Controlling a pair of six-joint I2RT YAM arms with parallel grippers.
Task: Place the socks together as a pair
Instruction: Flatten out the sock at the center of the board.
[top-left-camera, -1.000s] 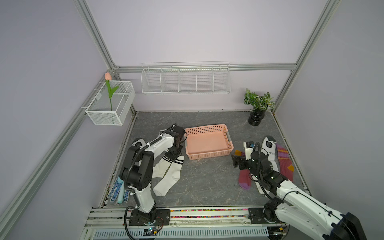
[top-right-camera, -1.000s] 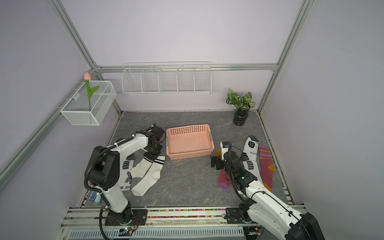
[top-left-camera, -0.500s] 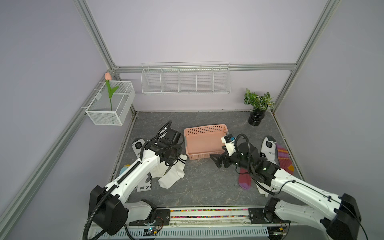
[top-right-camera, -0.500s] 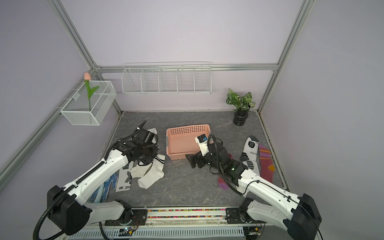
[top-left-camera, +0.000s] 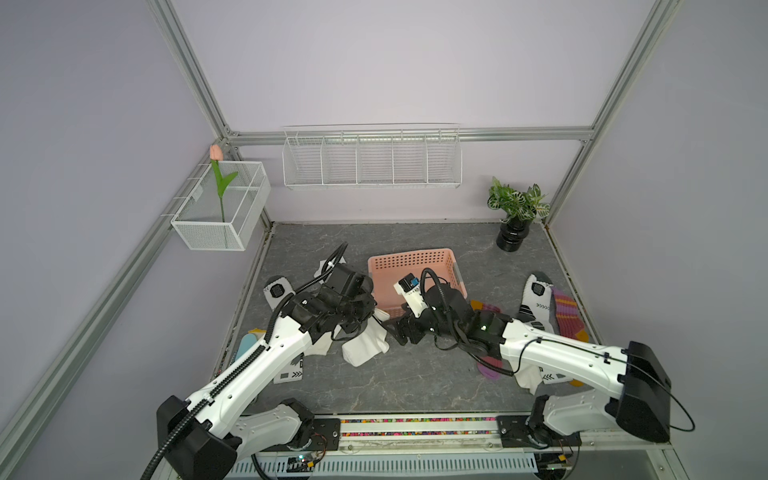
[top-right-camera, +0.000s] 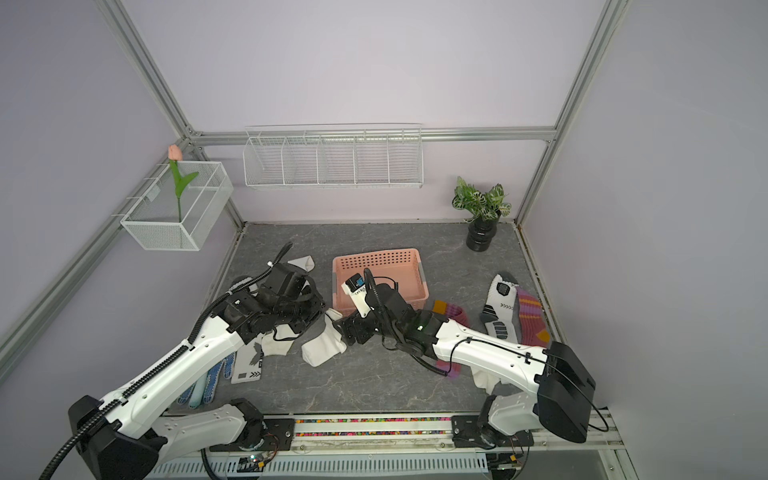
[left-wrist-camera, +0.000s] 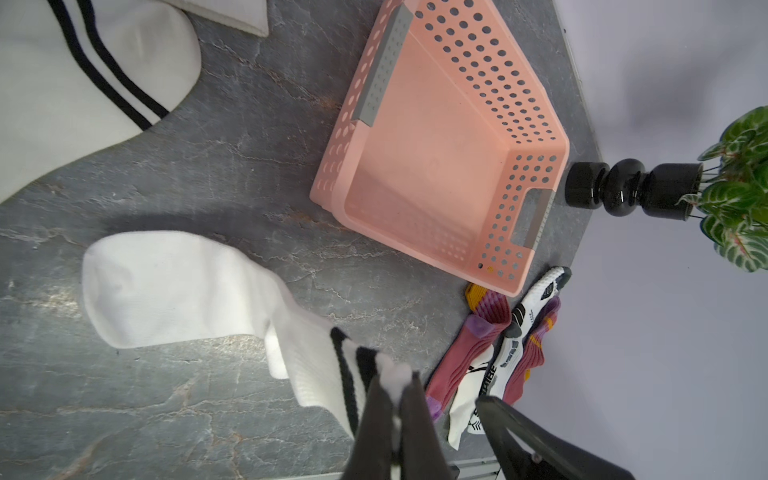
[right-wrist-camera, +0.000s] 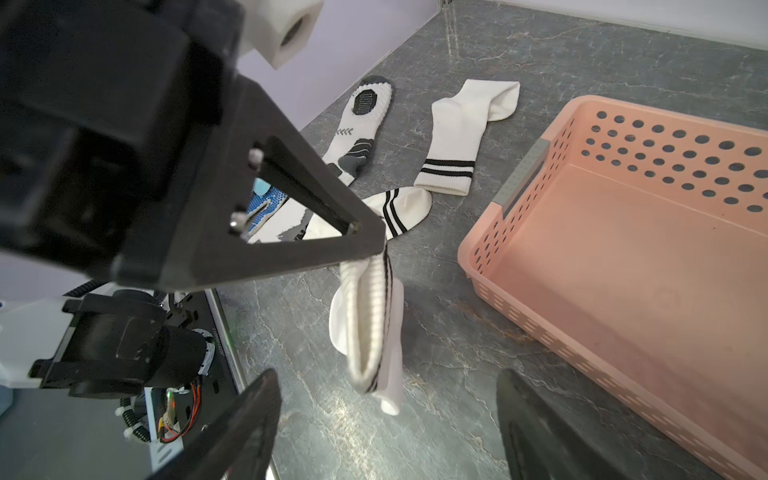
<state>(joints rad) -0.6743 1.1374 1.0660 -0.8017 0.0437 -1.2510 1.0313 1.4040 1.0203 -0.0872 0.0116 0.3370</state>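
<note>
My left gripper (left-wrist-camera: 395, 380) is shut on the cuff of a white sock with two black stripes (left-wrist-camera: 178, 286), which hangs from it with its toe on the grey floor (top-left-camera: 365, 347). In both top views this is just in front of the pink basket (top-left-camera: 411, 266). My right gripper (right-wrist-camera: 386, 424) is open, its jaws wide either side of the dangling cuff (right-wrist-camera: 370, 324) and not touching it. More striped white socks (right-wrist-camera: 453, 137) and a sports sock (right-wrist-camera: 361, 120) lie at the left. Maroon striped socks (top-left-camera: 567, 316) and a sports sock (top-left-camera: 536, 299) lie at the right.
A blue dotted glove (top-right-camera: 212, 378) lies at the front left beside the wall. A potted plant (top-left-camera: 515, 216) stands in the back right corner. Wire baskets (top-left-camera: 372, 160) hang on the back and left walls. Both arms meet mid-floor.
The left arm has carried the striped sock from the left pile toward the middle. The right arm has swung from the right-hand socks over to the hanging cuff, jaws narrowing slightly.
</note>
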